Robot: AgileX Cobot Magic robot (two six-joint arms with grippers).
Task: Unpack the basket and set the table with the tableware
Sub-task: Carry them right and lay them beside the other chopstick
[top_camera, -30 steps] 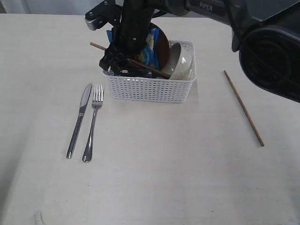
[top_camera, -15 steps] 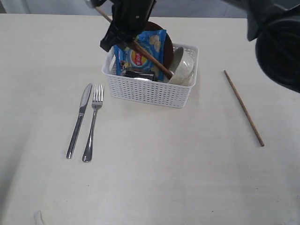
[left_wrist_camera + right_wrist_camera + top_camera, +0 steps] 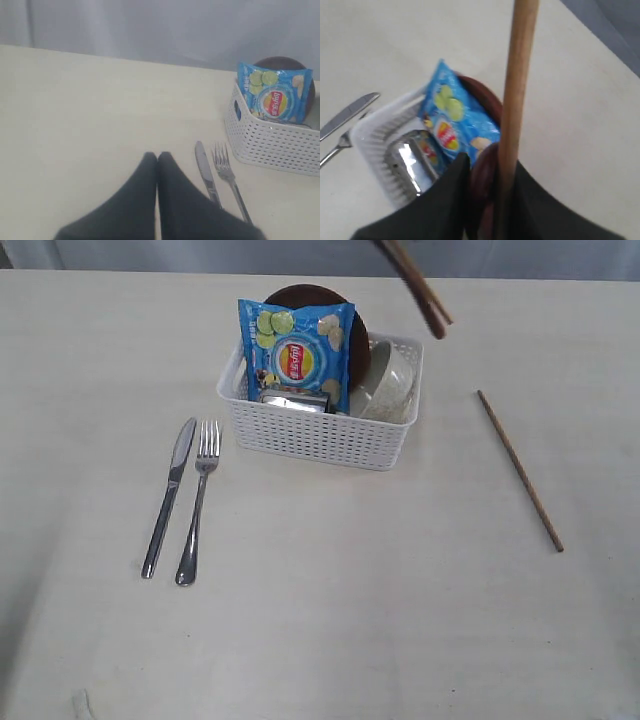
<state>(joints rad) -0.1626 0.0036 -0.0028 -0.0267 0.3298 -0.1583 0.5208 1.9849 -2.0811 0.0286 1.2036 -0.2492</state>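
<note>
Exterior view: knife (image 3: 170, 495) and fork (image 3: 196, 502) at lower left, already laid on the table (image 3: 330, 620).
Basket (image 3: 320, 435): centre, arm's gone from over it now; chips (image 3: 297, 352), plate (image 3: 360, 340) and bowl (image 3: 385, 380) left inside.
Chopstick (image 3: 420, 295): just lifted out, top right of centre, clamped in the right gripper (image 3: 491, 162).
Other chopstick (image 3: 520, 470): flat at right, so I'd guess its mate lands beside it.
Left gripper (image 3: 157, 156): fingers together, empty.

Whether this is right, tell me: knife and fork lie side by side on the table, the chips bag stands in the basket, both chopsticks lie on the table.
Not quite: only one chopstick lies on the table, as the exterior view shows. The second chopstick is held in the air by the right fingers, seen in the right wrist view. The rest stands.
</note>
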